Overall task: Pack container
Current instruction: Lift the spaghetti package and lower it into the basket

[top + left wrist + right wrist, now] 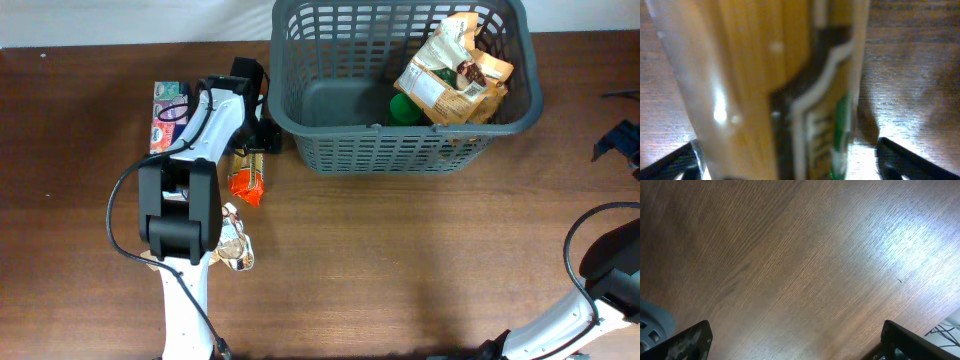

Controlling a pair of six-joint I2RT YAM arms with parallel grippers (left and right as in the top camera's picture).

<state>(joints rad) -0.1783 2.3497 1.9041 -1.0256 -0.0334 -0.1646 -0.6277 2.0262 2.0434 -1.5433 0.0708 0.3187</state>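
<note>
Container (400,140), overhead: gray lattice plastic, at far edge of desk (400,260); holds at least two tan pouches (445,80), one green item (403,108). Left arm (190,200) lies beside its left wall, over one orange packet (247,183); one printed box (168,115) and one foil pouch (237,250) near.
Left wrist: left gripper (790,165) jaws spread either side of a glossy amber package (765,75), blurred.
Right wrist: right gripper (797,347) jaws released over wood-grain desk.

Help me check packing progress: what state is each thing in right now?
container: upright, partly filled.
tan snack bags: inside the container, leaning at its right end.
green item: inside, on the bottom.
orange packet: lying on the table, unpacked.
patterned box: on the table, unpacked.
left gripper: open, around a yellow-brown package.
right gripper: open, empty.
</note>
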